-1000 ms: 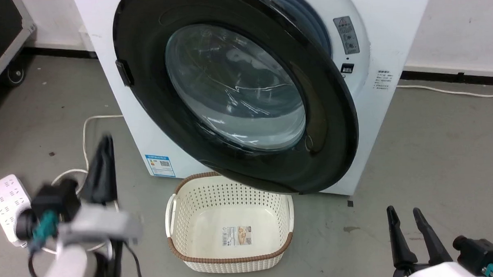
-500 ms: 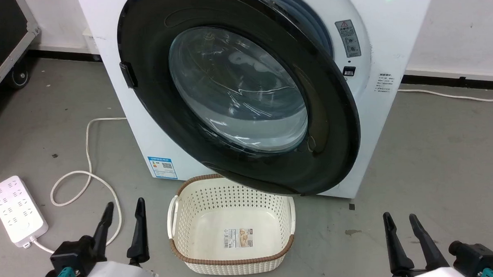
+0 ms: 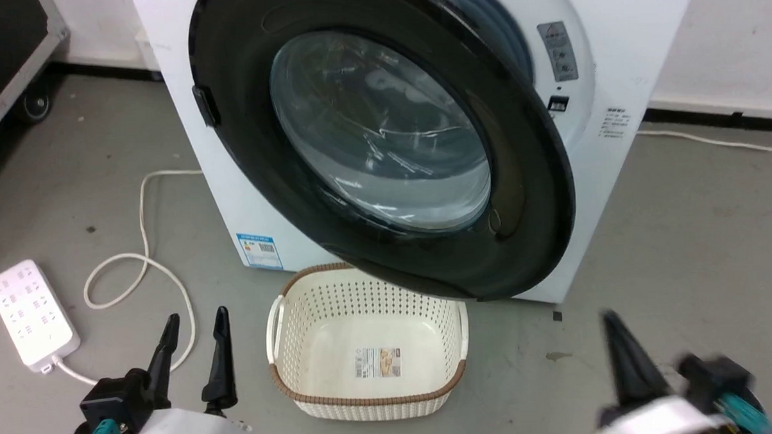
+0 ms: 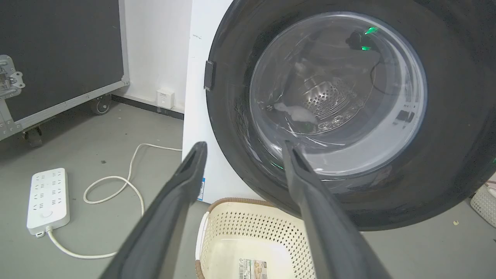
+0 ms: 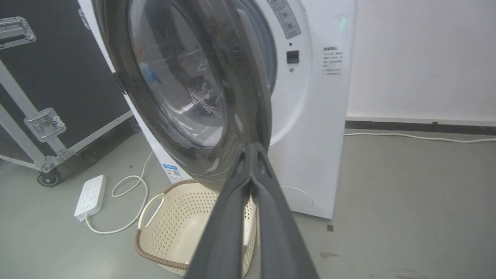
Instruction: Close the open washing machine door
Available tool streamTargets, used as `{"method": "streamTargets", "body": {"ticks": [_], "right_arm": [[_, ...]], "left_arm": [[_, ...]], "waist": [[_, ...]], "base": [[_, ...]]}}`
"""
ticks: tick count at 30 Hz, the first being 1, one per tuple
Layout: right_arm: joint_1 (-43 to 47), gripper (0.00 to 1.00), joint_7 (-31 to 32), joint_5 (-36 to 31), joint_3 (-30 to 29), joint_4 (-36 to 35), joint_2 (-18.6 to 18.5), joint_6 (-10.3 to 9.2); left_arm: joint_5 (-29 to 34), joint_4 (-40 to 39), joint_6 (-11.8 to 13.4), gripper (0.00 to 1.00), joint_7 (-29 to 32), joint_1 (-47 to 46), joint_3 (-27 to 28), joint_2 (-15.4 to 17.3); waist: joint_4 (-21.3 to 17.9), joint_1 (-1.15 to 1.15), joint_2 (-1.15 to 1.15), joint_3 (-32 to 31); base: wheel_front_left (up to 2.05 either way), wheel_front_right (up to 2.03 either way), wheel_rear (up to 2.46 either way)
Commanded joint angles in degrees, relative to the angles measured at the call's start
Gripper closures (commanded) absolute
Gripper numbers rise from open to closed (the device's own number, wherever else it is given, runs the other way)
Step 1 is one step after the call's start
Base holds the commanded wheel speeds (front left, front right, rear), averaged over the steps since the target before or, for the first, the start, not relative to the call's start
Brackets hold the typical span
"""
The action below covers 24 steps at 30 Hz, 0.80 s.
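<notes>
R gripper (image 5: pixel 252 146): found shut, fingers pressed tip to tip, nothing held. It was open half a sec ago, so it has only just closed, and it is blurred in head view, i.e. taken to be moving. Its tips are seen before the lower free edge of the door (image 3: pixel 383 133); contact cannot be confirmed.

L gripper (image 3: pixel 197 313): spread wide, empty, parked low, well apart from door. It was blurred a sec ago.

Judgement: shut R fingers are being readied as a pusher; the push is not yet begun.

Door is left ajar, swung out from the washer (image 3: pixel 618 61), with a gap at its right edge. The basket (image 3: pixel 366 397) is set on the floor (image 3: pixel 682 232) beneath door's lower rim.

Floor: grey, scuffed. Power strip (image 3: pixel 33 316) and cable (image 3: pixel 137 264) are laid at left. A wheeled black case (image 5: pixel 50 77) and white wall (image 5: pixel 418 58) are noted behind.
</notes>
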Motion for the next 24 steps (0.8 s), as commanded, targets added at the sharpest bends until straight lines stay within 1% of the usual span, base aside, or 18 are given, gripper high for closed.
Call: {"method": "streamTargets", "body": {"ticks": [1, 4, 7, 11, 16, 20, 24], "right_arm": [[-2.08, 1.00, 0.38, -0.86, 1.37, -0.83, 0.02, 0.06], [-6.08, 1.00, 3.75, -3.17, 5.68, -0.71, 0.02, 0.06], [-10.51, 1.00, 6.25, -4.63, 6.68, 1.42, 0.02, 0.06], [-15.35, 1.00, 6.74, -5.05, 2.25, 5.78, 0.02, 0.06], [-20.77, 1.00, 5.32, -6.65, -3.47, 11.21, 0.02, 0.06], [-24.60, 1.00, 4.74, -8.68, -7.47, 13.66, 0.02, 0.06], [-28.86, 1.00, 4.58, -11.54, -12.30, 14.64, 0.02, 0.06]], "left_arm": [[0.51, -0.14, -0.38, 0.00, -0.25, 0.01, 0.22, -0.13], [1.06, -0.29, -0.76, 0.00, -0.25, -0.75, 0.35, -0.60], [1.49, -0.31, -1.21, 0.00, -0.25, -1.76, 0.35, -1.29], [1.77, -0.08, -2.04, 0.00, -0.25, -3.18, 0.59, -2.29], [2.38, 0.44, -3.37, 0.00, -0.25, -4.98, 1.09, -3.46], [2.98, 0.74, -4.39, 0.00, -0.25, -6.45, 1.74, -4.31], [3.67, 0.79, -5.51, 0.00, -0.25, -8.22, 2.15, -5.30]], "waist": [[0.16, 0.00, 0.00, 0.67], [0.59, 0.00, 0.00, 2.03], [1.49, 0.00, 0.00, 3.45], [3.09, 0.00, 0.00, 5.42], [5.03, 0.00, 0.00, 8.09], [6.43, 0.00, 0.00, 10.41], [8.03, 0.00, 0.00, 13.14]], "base": [[0.00, 0.00, 0.00], [0.00, 0.00, 0.00], [0.00, 0.00, 0.00], [0.00, 0.00, 0.00], [0.00, 0.00, 0.00], [0.00, 0.00, 0.00], [0.00, 0.00, 0.00]]}}
